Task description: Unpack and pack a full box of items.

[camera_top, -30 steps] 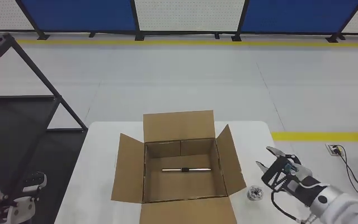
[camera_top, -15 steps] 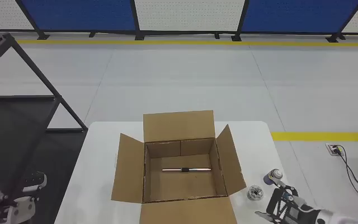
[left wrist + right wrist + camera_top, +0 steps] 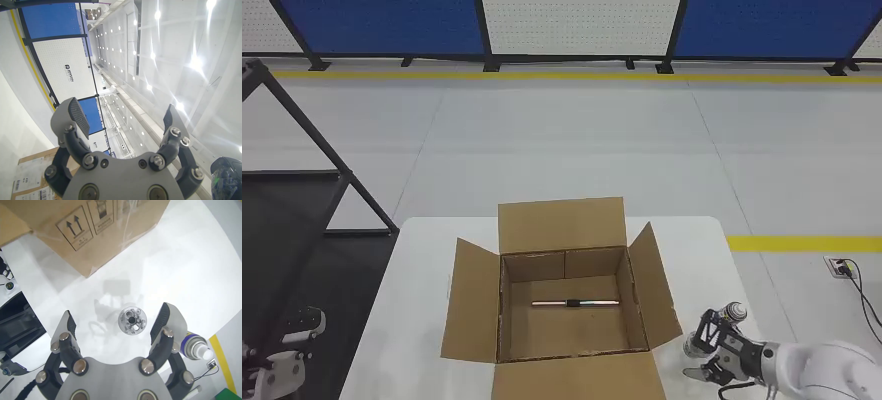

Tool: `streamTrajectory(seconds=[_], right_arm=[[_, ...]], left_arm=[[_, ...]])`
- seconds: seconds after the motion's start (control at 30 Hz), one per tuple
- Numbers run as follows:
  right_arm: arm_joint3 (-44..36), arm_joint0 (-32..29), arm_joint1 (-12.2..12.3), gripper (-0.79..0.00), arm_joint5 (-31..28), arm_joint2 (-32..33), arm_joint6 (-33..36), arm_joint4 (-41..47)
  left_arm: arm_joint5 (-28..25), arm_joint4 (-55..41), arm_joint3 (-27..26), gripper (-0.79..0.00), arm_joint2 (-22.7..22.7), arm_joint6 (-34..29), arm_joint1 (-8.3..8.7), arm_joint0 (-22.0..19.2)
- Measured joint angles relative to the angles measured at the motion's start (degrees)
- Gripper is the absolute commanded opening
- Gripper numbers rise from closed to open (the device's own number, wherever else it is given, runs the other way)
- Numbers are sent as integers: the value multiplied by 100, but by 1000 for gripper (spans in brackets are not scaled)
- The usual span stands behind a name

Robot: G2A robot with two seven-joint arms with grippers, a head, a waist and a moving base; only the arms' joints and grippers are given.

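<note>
At about four o'clock from the open cardboard box [image 3: 562, 225], near the table [image 3: 422, 300] edge, the right gripper [image 3: 116, 313] hangs over a small round metal piece [image 3: 132, 323] with holes in its top. Its jaws stand wide apart with nothing between the pads, which flank the piece without touching it. A spray can [image 3: 191, 344] stands upright just beside the piece, at roughly one o'clock from it in the top view and just outside one of the gripper's fingers. Inside the box, a thin dark-and-silver rod [image 3: 575, 301] lies flat across the floor, running from nine to three o'clock.

The left gripper [image 3: 122, 109] points up toward the ceiling, jaws spread and empty.

The step in hand looks like a pick of the round piece, probably to put it into the box, though whether this belongs to unpacking or packing cannot be told. The next move calls for a straight descent that keeps the piece centred, a close across its widest part, and care that the outer finger does not knock the can over.
</note>
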Motion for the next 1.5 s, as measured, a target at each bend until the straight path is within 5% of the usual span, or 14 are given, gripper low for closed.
streamTrajectory(seconds=[0.5,0.53,0.57,0.7,1.07,1.37,1.5], right_arm=[[1006,577,310,-80,458,-615,451,806],[1046,612,322,-317,473,-648,467,840],[1084,647,334,-406,491,-679,485,867],[1239,789,381,-520,538,-789,532,963],[1305,932,492,-576,558,-912,526,1070],[970,753,588,-440,253,-809,240,1044],[673,527,678,-446,-148,-732,-153,804]], left_arm=[[0,0,0,0,0,0,0,0],[0,0,0,0,0,0,0,0],[0,0,0,0,0,0,0,0],[0,0,0,0,0,0,0,0],[0,0,0,0,0,0,0,0],[0,0,0,0,0,0,0,0],[0,0,0,0,0,0,0,0]])
